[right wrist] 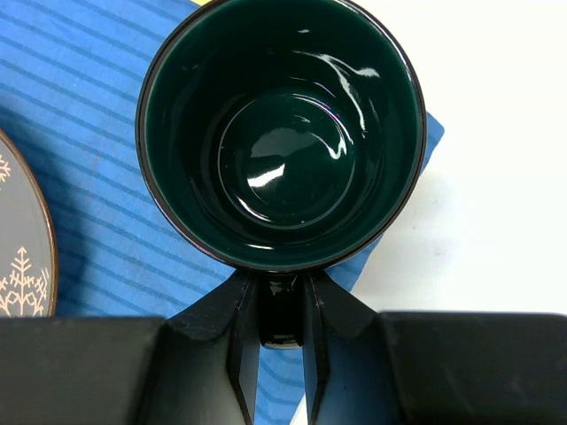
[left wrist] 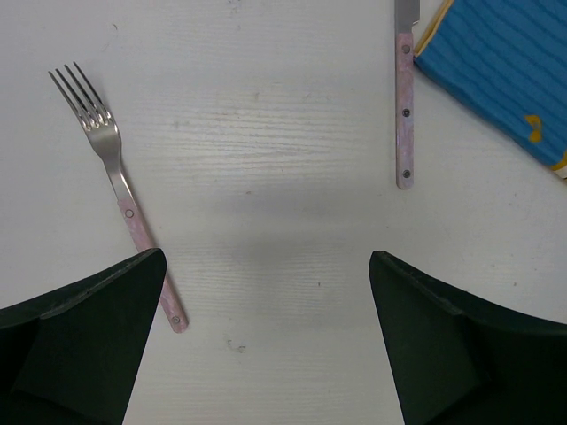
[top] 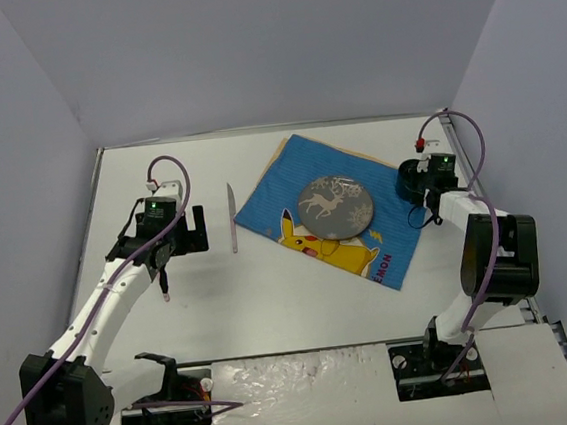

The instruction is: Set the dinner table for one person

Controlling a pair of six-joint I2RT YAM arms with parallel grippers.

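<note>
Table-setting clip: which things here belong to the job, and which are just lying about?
Job: dinner table, placemat, plate, knife, fork, mug held by the right gripper.
Lying about: purple cables, crinkled sheet between the arm bases.

On the bench [top: 272, 304] a placemat [top: 387, 248] lies right of centre, a plate [top: 334, 208] on it, a mug [right wrist: 283, 133] over its right corner; a knife [top: 232, 217] lies just left of the placemat, a fork [left wrist: 127, 211] farther left

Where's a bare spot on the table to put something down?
Bare table lies between fork and knife, and on the placemat's near side. Crowded: the placemat, with the plate and the mug in the right pincer.
</note>
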